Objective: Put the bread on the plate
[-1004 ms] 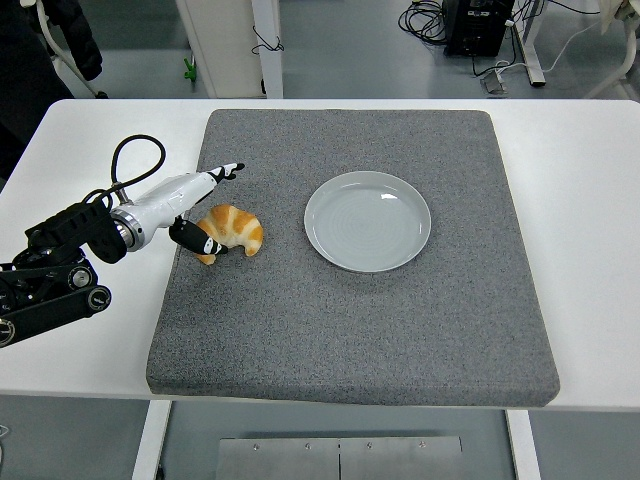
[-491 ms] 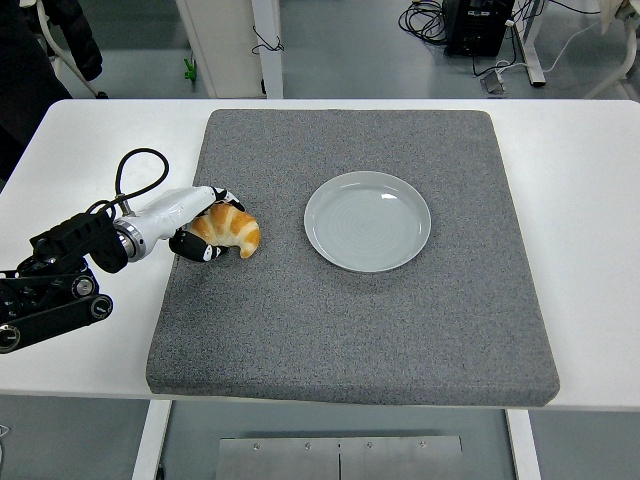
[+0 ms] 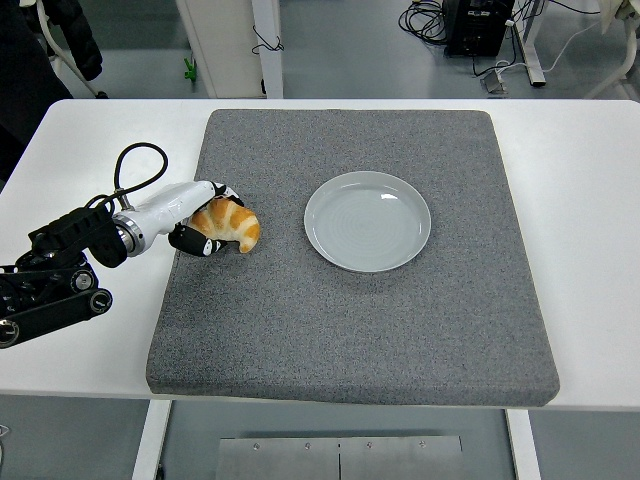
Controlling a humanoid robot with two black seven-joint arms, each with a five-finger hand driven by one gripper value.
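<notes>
In the head view, a white table (image 3: pixel 590 200) is seen carrying a grey mat (image 3: pixel 350 320), on which the whole task is laid out. The croissant (image 3: pixel 228 224) lies near the mat's left edge, with the left hand (image 3: pixel 195 220) clamped around its left end: one finger is curled over the top and the others are tucked beneath. The grip is taken from the side (presumably so that the bread can be lifted clear of the mat without being crushed). Whether it is already raised cannot be told. The plate (image 3: pixel 368 221) sits empty near the mat's centre, well apart to the right, so a carry across is judged to remain. The right hand is not shown.
</notes>
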